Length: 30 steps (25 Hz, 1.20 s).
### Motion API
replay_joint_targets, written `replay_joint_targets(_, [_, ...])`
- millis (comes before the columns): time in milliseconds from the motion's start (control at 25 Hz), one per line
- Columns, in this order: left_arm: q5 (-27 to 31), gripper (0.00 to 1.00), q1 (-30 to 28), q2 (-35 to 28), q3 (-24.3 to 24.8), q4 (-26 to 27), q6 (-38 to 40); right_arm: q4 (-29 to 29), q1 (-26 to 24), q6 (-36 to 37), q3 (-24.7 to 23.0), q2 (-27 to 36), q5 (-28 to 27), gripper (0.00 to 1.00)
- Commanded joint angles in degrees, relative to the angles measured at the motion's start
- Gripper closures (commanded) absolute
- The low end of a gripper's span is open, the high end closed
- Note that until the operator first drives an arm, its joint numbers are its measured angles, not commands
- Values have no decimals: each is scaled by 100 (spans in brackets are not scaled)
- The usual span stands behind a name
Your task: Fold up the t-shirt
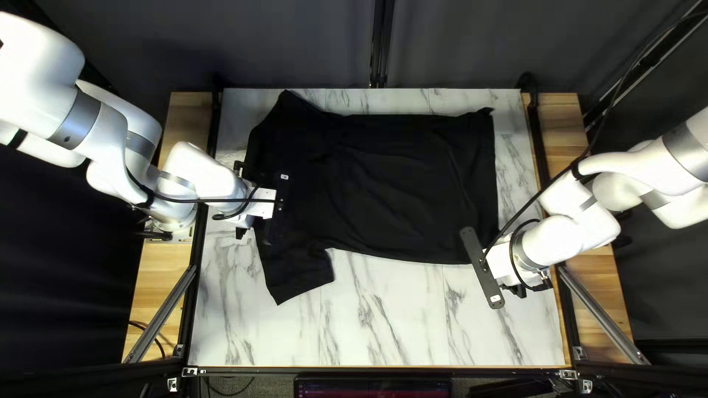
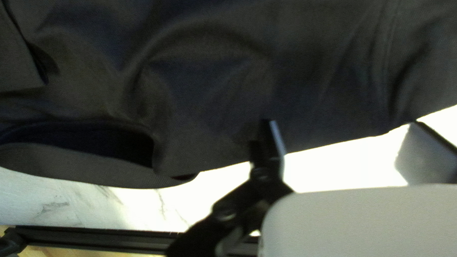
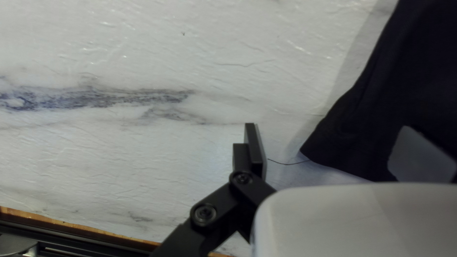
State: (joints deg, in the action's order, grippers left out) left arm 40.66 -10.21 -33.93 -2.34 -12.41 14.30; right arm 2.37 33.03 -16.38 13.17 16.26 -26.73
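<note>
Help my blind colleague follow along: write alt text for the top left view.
A black cloth T-shirt lies spread on a white, grey-veined tabletop, collar end at the left. Two white robot arms reach in: the left arm over the collar end, the right arm at the hem's near corner.

Black t-shirt point(image 1: 398, 184), grey-veined white tabletop point(image 1: 413, 324)

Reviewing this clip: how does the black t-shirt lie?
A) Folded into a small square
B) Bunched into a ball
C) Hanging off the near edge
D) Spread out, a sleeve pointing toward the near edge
D: the t-shirt is spread across the table, one sleeve pointing toward the near edge.
</note>
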Motion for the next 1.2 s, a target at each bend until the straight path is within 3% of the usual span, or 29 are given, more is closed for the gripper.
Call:
replay_joint_targets(40, [93, 100, -100, -25, -29, -15, 100, 18, 1, -10, 3, -1, 4, 0])
replay_joint_targets(400, [135, 100, -322, 162, -199, -58, 356, 43, 26, -66, -7, 30, 2, 0])
replay_joint_targets(440, [150, 71, -396, 184, -235, -55, 403, 36, 21, -55, -4, 17, 14, 0])
replay_joint_targets(480, [144, 12, -443, 210, -259, -48, 420, 32, 20, -51, -1, 13, 15, 0])
replay_joint_targets(520, [114, 0, -504, 255, -289, -33, 418, 27, 20, -46, 3, 9, 17, 0])
replay_joint_targets(1200, [-197, 0, -242, 279, -156, 18, 49, 8, 39, -44, 10, -17, 24, 0])
